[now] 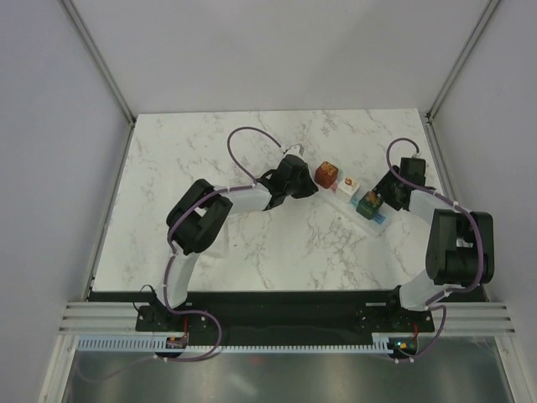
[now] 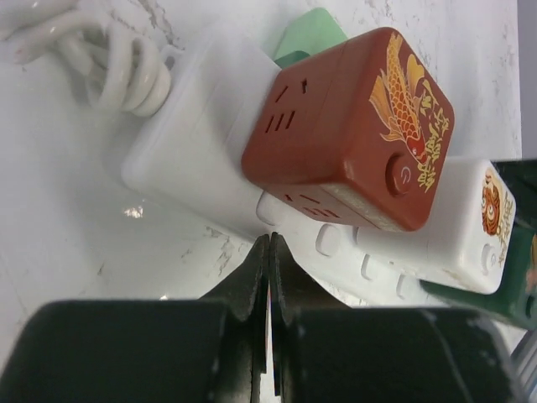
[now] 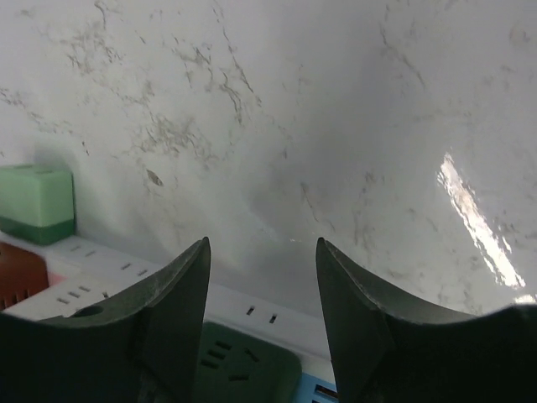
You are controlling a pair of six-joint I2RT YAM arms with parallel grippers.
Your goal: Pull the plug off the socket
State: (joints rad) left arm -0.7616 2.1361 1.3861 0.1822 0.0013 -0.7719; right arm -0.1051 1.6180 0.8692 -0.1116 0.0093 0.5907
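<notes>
Claw on left [image 2: 269, 256] closed beside socket [image 2: 195, 159] — right claw [image 3: 262, 264] parted over it

My left arm [image 1: 197, 222] and my right arm [image 1: 457, 243] are built alike: white tubular links between chunky black joint housings. A thin lilac left cable [image 1: 243, 138] bows out in a loop just behind the gripper, and a right cable [image 1: 401, 149] of the same colour does likewise. At the end farthest from the gripper each arm has a black base [image 1: 164, 317] on a black plate, with a small connector board [image 1: 175, 342] beside it marked by a red spot. My left gripper [image 2: 268, 269] has matte black fingers with straight inner edges and blocky roots. My right gripper [image 3: 263, 252] carries the same dark fingers [image 3: 176, 294], broad at the root and tapering to blunt, rounded tips
</notes>
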